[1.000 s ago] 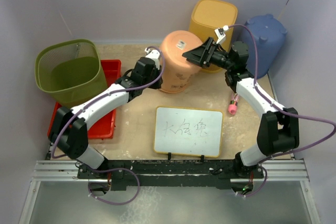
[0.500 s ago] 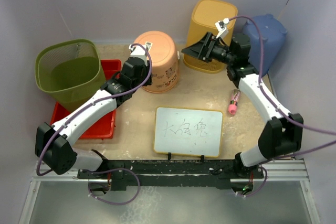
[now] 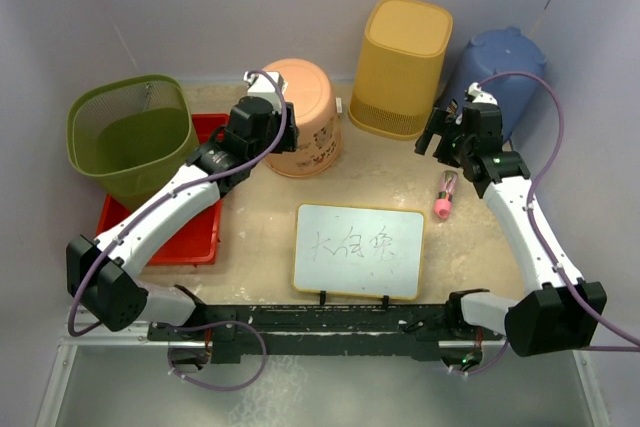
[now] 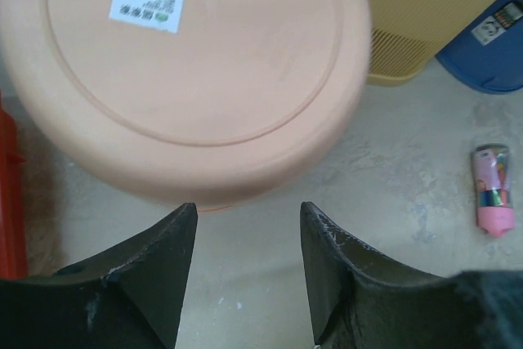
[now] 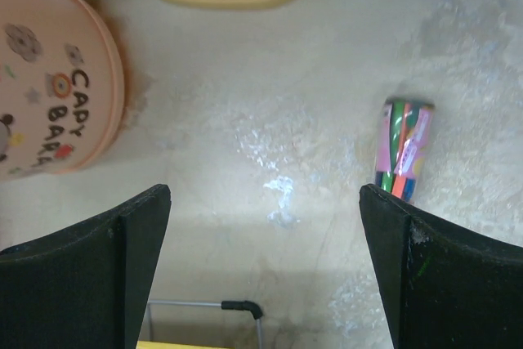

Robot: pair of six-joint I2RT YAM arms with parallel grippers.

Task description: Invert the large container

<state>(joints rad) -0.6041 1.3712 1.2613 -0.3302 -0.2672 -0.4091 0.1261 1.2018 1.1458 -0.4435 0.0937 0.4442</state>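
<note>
The large container (image 3: 308, 115) is a peach-orange bucket that stands upside down at the back centre of the table. Its flat base with a barcode sticker faces up (image 4: 196, 63). My left gripper (image 3: 268, 132) hovers at its left near side, open (image 4: 248, 206). Only bare table shows between its fingers, and the bucket's rim lies just beyond the tips. My right gripper (image 3: 440, 137) is open wide (image 5: 265, 190) over bare table to the bucket's right, well apart from it. The right wrist view shows the bucket's printed side (image 5: 49, 87) at the left edge.
A yellow bin (image 3: 402, 67) and a blue container (image 3: 505, 67) stand at the back right. A green mesh basket (image 3: 130, 137) sits partly on a red tray (image 3: 205, 237) at the left. A whiteboard (image 3: 360, 247) stands near the front, with a pink tube (image 3: 444, 195) to its right.
The bucket went from tilted between both grippers to standing upside down, further left. My left gripper opened and let go of it. My right arm drew back to the right and lowered.
</note>
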